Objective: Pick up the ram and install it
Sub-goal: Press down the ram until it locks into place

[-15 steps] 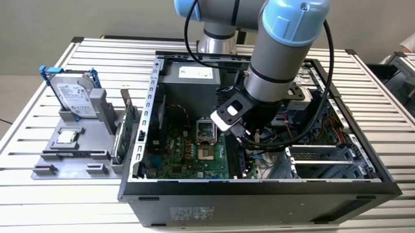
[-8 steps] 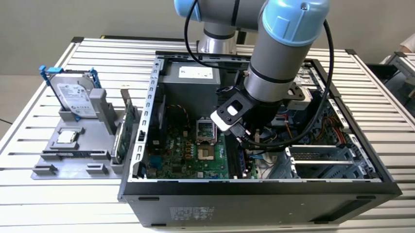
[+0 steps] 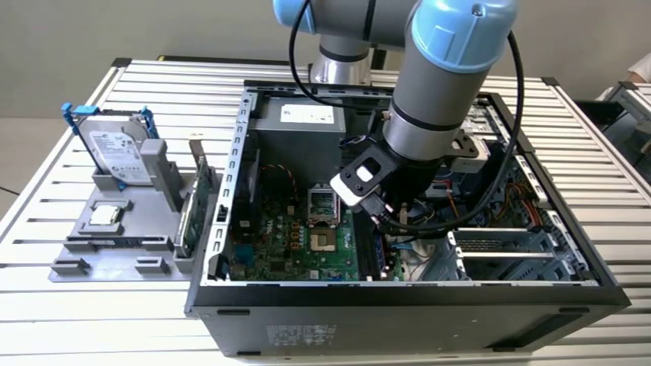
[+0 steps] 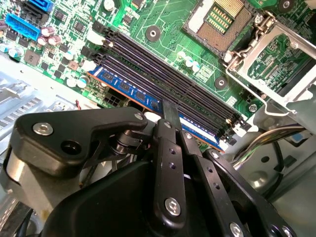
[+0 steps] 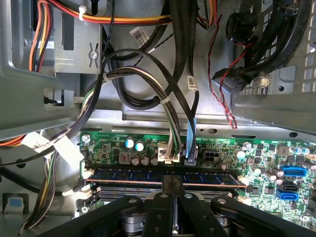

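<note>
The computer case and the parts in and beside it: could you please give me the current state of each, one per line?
Computer case: side open, lying flat on the table.
Ram: standing in the outermost memory slot, gripper fingers on it.
Gripper: shut on the ram, down inside the case.
CPU socket: empty, retention frame swung open.
Other memory slots: empty.
Hard drive: standing upright in the grey holder outside the case.

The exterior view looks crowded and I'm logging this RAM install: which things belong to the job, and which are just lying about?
Part of the job:
- the ram, standing in a motherboard slot
- the gripper, fingers closed on the ram's edge
- the motherboard

Lying about:
- the hard drive in its blue frame
- the green card
- the grey holder
</note>
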